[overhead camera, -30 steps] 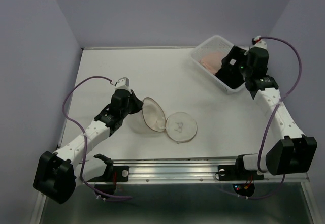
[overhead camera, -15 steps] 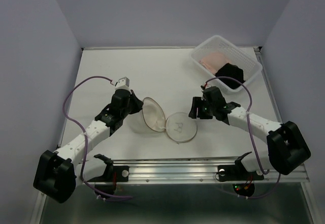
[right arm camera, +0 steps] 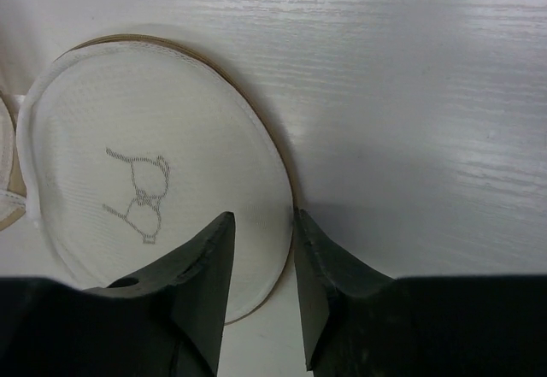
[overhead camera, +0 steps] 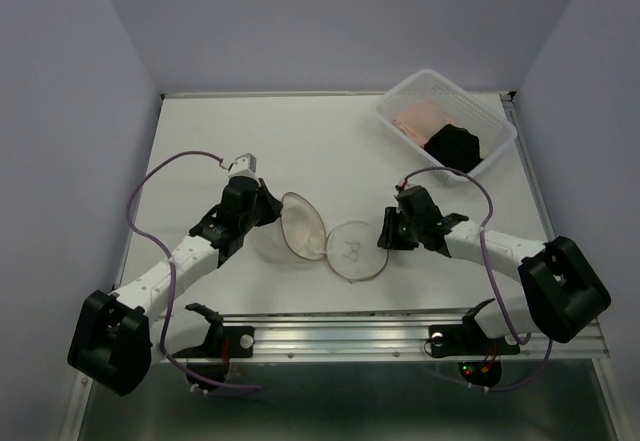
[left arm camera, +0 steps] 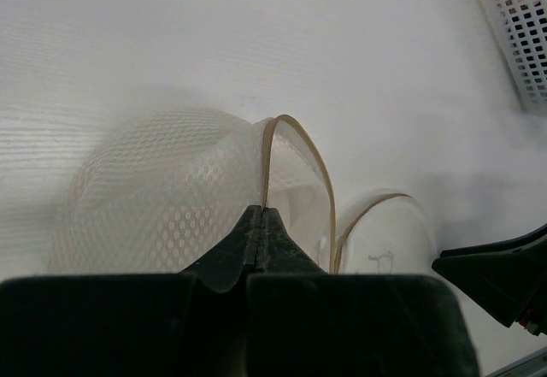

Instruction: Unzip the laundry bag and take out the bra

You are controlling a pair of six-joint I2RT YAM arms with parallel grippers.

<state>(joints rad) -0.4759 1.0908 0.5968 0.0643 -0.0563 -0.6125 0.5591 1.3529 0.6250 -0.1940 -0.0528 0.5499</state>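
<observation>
The laundry bag lies unzipped in two joined halves at the table's middle. Its domed mesh half (overhead camera: 300, 226) (left arm camera: 154, 197) stands tipped up, and my left gripper (overhead camera: 268, 204) (left arm camera: 259, 213) is shut on its tan zipper rim. The flat half (overhead camera: 355, 249) (right arm camera: 154, 155), with the small bra outline printed on it, lies face up. My right gripper (overhead camera: 385, 229) (right arm camera: 261, 219) straddles that half's right edge, its fingers narrowly apart with the rim between them. Nothing shows inside either half. A black garment (overhead camera: 455, 146), apparently the bra, lies in the basket.
The clear plastic basket (overhead camera: 480, 101) (left arm camera: 521, 26) sits at the back right and also holds a pink garment (overhead camera: 418, 116). Purple cables loop from both arms. A metal rail (overhead camera: 350, 333) runs along the near edge.
The right arm swung from over the basket down to the flat half's right edge, and its fingers narrowed. The black garment now lies uncovered in the basket. The left arm held still.
</observation>
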